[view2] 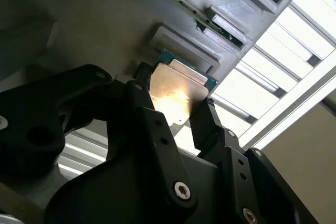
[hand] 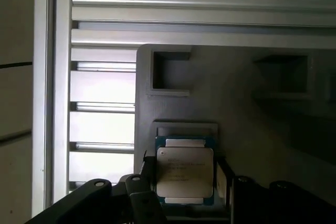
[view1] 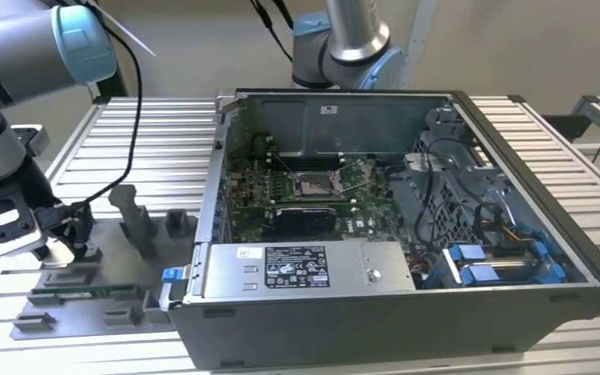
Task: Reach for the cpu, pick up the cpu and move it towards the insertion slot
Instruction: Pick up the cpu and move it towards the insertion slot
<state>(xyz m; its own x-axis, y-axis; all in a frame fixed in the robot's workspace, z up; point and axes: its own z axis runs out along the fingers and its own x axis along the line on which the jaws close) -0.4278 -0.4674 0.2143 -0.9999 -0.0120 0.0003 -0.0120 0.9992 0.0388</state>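
Silvery-topped, the cpu (hand: 185, 176) is held just above its grey fixture (hand: 247, 114) on the desk (view1: 144, 148). The hand (view2: 170, 98) sits over it, clenched on its sides. Pick-up step, I judge, and lifting calls for a firm, level hold.

- Grey posts (view1: 137, 219) rise at the exterior view's lower left, between the gripper (view1: 69, 244) and the case wall (view1: 215, 180)
- Case top open; socket (view1: 316, 186) at centre lies uncovered

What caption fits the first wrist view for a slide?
Gripper at the cpu, which it holds metal face up just above its grey holder on the slatted table.
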